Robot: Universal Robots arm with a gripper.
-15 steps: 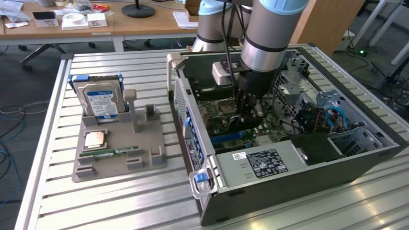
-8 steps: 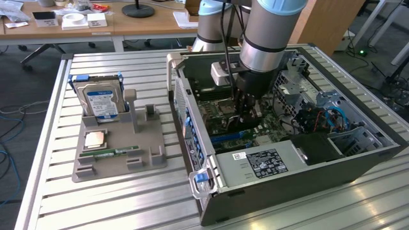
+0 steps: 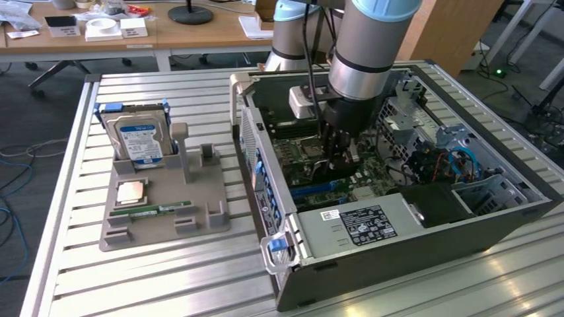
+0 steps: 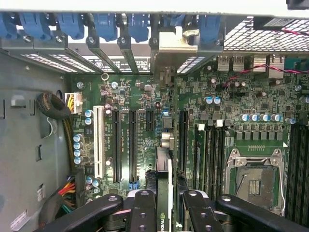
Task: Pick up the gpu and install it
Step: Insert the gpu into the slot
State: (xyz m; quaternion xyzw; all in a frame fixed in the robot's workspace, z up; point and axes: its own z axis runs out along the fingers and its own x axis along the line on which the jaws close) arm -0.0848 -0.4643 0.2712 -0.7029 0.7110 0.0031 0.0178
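Arm: reaches down from above into the open case, which lies on its side on the table.
Gripper: low inside the case, just over the motherboard, towards the case's wall on the exterior view's left.
Fingers: closed in on a thin card, one on each face, pinching it between them.
Gpu: held edge-on in the fingers, seen in the wrist view as a narrow slab with a green logo on its edge.
Gpu position: over the motherboard's row of long black slots and parallel to them, between two of them; whether it touches the board cannot be told.
White slot: farther along the same row, apart from the card.
Socket: open metal frame on the other side of the card from the white slot.
Blue clips: line the case wall beyond the slots.
Holder: grey tray on the table, to the exterior view's left of the case.
Hard drive: stands upright at the holder's far end.
Memory stick: lies flat on the holder.
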